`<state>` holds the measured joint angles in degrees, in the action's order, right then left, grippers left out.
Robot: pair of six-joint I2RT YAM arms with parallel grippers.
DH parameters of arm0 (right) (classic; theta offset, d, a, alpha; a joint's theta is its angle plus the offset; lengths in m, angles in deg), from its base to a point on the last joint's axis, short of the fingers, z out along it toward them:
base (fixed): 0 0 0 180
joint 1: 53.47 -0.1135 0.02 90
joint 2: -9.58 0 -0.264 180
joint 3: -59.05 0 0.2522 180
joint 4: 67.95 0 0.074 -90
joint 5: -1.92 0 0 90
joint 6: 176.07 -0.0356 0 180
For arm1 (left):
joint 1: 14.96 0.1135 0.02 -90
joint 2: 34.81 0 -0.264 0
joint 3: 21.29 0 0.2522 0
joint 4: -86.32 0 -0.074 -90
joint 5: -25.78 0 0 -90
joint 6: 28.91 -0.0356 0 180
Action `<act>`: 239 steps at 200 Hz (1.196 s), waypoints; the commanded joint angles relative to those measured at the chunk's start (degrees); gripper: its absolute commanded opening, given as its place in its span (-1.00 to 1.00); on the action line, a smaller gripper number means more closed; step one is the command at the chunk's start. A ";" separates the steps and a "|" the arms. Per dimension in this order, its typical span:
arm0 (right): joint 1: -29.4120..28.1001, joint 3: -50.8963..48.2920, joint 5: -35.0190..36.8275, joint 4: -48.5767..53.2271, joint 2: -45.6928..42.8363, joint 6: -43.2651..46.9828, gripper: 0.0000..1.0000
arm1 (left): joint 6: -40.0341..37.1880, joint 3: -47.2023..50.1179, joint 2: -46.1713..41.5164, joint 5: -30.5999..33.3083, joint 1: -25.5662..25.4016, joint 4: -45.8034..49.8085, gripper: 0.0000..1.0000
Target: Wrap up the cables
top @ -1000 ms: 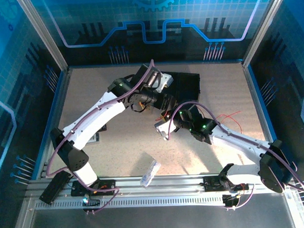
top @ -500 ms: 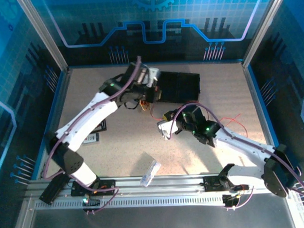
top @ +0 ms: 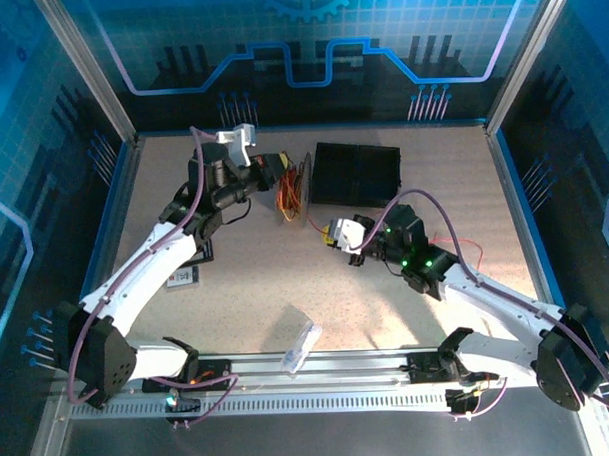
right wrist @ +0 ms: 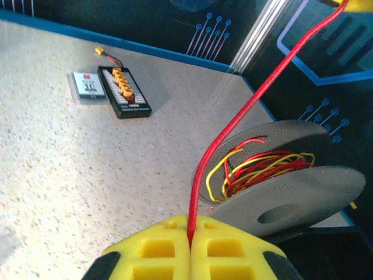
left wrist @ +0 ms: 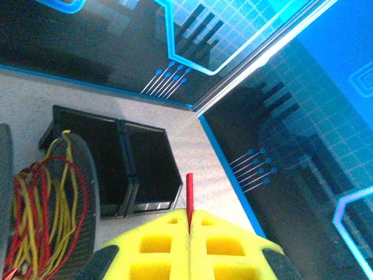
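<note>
Red cable (right wrist: 193, 204), pinched by left fingers (left wrist: 156, 248) and right fingers (right wrist: 156, 252) alike, ran from the right pair toward one o'clock, above the spool (right wrist: 303, 195).

cables (right wrist: 262, 166): thin, red and yellow, loosely coiled on grey spool (right wrist: 303, 192) near black box (top: 356, 174); one red strand (right wrist: 233, 128) stretched apart from coil, curving upward past spool.
</note>
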<state>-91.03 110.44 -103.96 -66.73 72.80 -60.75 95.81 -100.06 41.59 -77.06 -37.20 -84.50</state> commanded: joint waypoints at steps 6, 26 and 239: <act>-3.04 1.43 0.86 2.46 1.86 -16.06 -1.00 | 2.44 -3.94 2.50 2.98 2.20 -9.64 -0.87; -5.14 3.06 5.45 3.56 3.57 -21.18 -1.00 | 1.19 -5.58 2.96 3.31 2.20 -5.75 -0.18; 0.36 38.08 4.24 40.22 29.58 12.84 -1.00 | -19.15 -35.58 18.63 -0.40 10.85 48.79 0.99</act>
<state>-91.97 143.94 -96.50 -34.07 99.62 -51.61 82.10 -130.55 56.95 -78.59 -25.94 -42.38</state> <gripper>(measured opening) 0.060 0.994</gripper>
